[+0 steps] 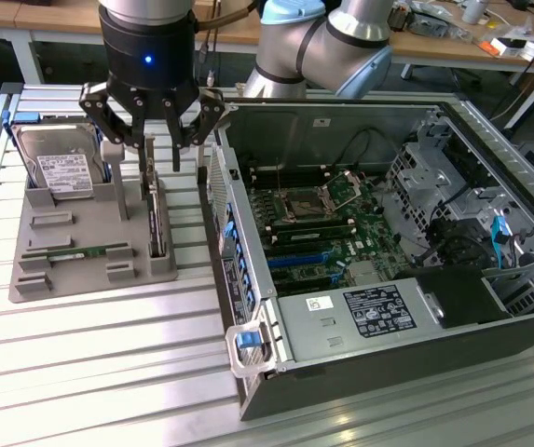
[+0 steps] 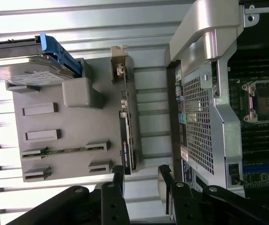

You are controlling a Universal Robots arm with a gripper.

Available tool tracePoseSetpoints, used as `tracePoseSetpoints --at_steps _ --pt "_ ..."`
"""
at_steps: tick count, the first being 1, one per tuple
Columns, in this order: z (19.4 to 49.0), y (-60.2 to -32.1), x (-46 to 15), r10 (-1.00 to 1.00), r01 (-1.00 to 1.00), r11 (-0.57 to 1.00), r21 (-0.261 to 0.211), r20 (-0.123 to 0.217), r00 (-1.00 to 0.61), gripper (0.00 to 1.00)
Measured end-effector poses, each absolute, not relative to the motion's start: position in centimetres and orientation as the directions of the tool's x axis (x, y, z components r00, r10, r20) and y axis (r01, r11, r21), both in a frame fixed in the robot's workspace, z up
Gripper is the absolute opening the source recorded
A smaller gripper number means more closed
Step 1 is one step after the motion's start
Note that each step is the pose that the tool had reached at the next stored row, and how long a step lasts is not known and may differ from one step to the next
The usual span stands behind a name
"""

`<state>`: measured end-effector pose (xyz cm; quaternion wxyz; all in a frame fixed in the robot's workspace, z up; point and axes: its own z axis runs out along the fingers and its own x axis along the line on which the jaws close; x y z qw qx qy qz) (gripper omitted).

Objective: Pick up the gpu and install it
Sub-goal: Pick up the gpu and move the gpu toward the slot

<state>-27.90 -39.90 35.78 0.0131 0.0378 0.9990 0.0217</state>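
1. The gripper (image 1: pixel 160 158) hung in the upper left of the exterior frame, its jaws partly open with nothing held between them
2. Directly under it, the graphics card (image 1: pixel 156 219) stood on edge in a slot of the grey holder (image 1: pixel 80 275), in the left half of that frame
3. In the wrist view, one fingertip (image 2: pixel 118 176) sat close to the near end of the card, whose metal bracket (image 2: pixel 119 63) was at the far end; whether they touched could not be told
4. A hard drive (image 1: pixel 61 168) with a white label stood upright at the holder's upper left corner, and a green memory stick (image 1: pixel 75 252) lay in a slot lower down
5. The open computer case (image 1: pixel 388 368) took up the right half, just beside the holder, its motherboard (image 1: pixel 341 233) exposed; both sat on a slatted metal table (image 1: pixel 108 372)
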Motion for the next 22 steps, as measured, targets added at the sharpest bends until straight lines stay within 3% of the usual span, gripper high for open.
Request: tracePoseSetpoints --at_steps 22 --pt "34.82 -39.9 -27.91 0.076 0.075 0.996 0.044 -0.025 -0.997 0.42"
